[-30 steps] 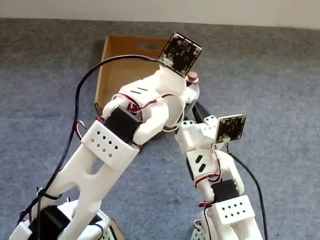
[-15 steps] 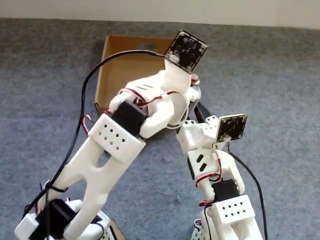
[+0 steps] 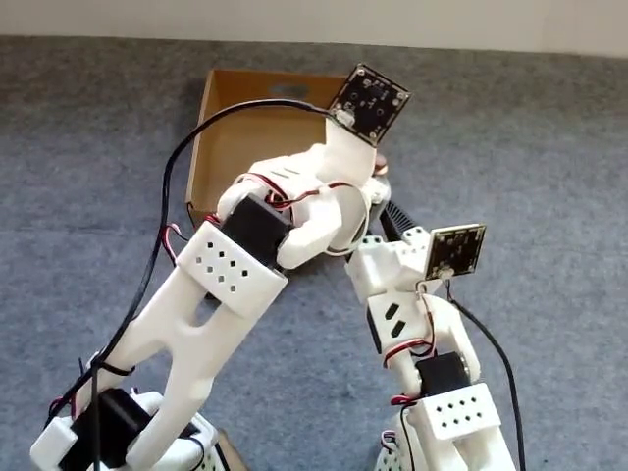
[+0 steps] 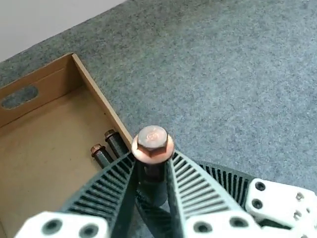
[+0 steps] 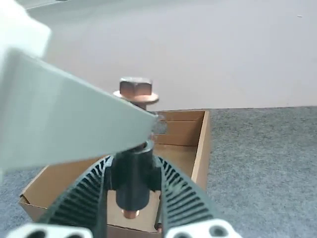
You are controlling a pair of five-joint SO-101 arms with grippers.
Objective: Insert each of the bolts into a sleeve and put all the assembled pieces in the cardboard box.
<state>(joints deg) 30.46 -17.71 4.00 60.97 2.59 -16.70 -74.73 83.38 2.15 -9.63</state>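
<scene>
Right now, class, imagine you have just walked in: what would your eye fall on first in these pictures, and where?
First, the copper-headed bolt held up between both arms by the edge of the cardboard box: the left gripper clamps just under its head, the right gripper the black sleeve around its shank. Then two assembled pieces lying side by side inside the box, against its wall.

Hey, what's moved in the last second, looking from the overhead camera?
The left arm leaned over, its wrist shifting slightly rightward in the high view, carrying the bolt in the left gripper with it. No grip visibly changed. The right gripper, shut on the sleeve, and the cardboard box stayed put.
</scene>
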